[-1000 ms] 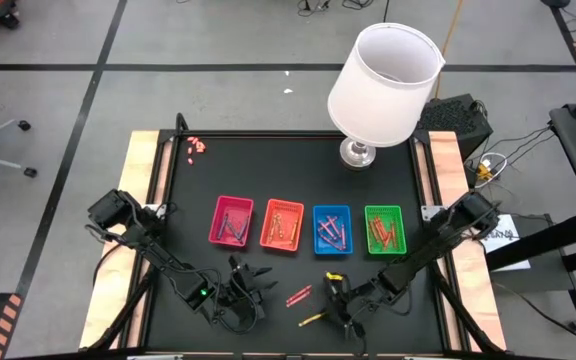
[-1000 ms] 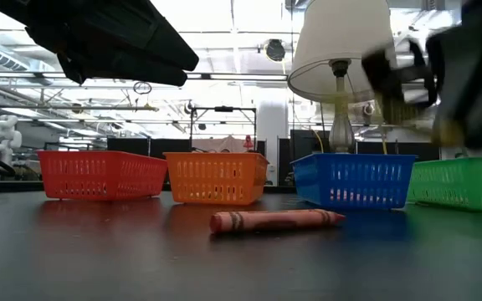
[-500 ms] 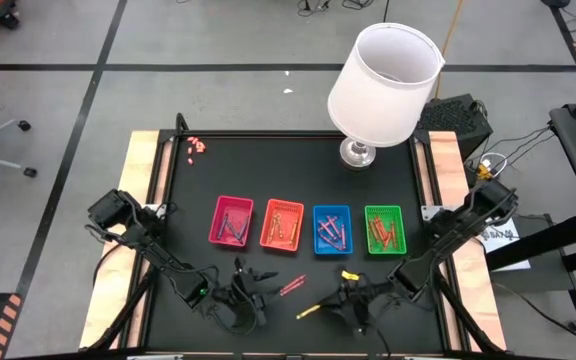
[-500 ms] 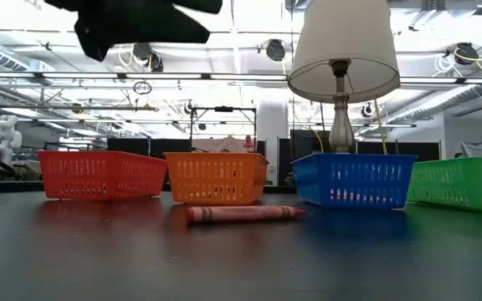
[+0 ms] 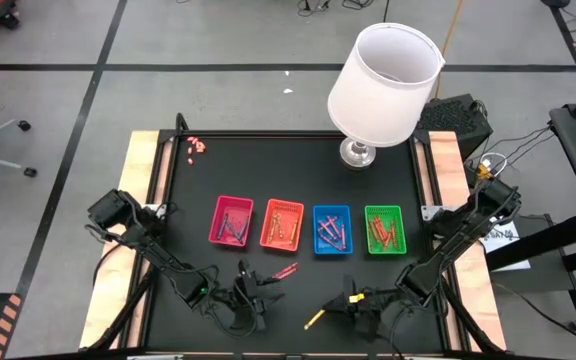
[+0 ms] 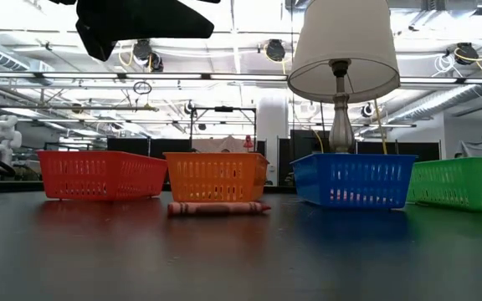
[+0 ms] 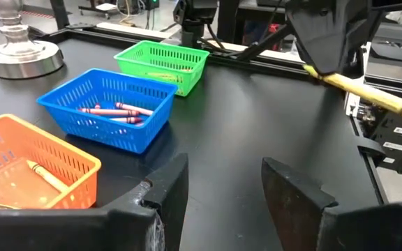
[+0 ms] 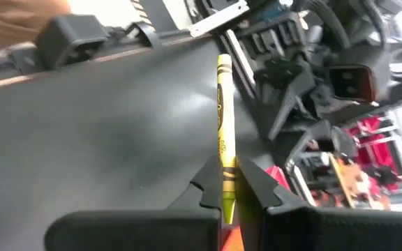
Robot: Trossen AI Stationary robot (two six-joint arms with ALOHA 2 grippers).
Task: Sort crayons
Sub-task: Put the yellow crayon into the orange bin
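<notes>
My right gripper is near the table's front edge, right of centre, shut on a yellow crayon. The crayon also shows in the high view and the left wrist view. My left gripper is open and empty, raised over the front of the table. A red crayon lies flat on the table just in front of the orange tray, beside my left gripper; the low view shows it too. More crayons lie in the four trays. My right gripper pinches the yellow crayon near one end between its two fingertips. The crayon runs on straight ahead beyond the fingers, toward the table's left and near side. Its long free part sticks out past the fingers. Whether that end touches the table, I cannot tell.
Four trays stand in a row mid-table: pink-red, orange, blue and green. A lamp with a white shade stands at the far right. Tiny pink-red bits lie at the far left.
The red crayon has rolled across the table toward the far edge and a little left, from the front middle to just before the orange tray. My right gripper has moved toward the table's right and out of the low view, and has turned.
</notes>
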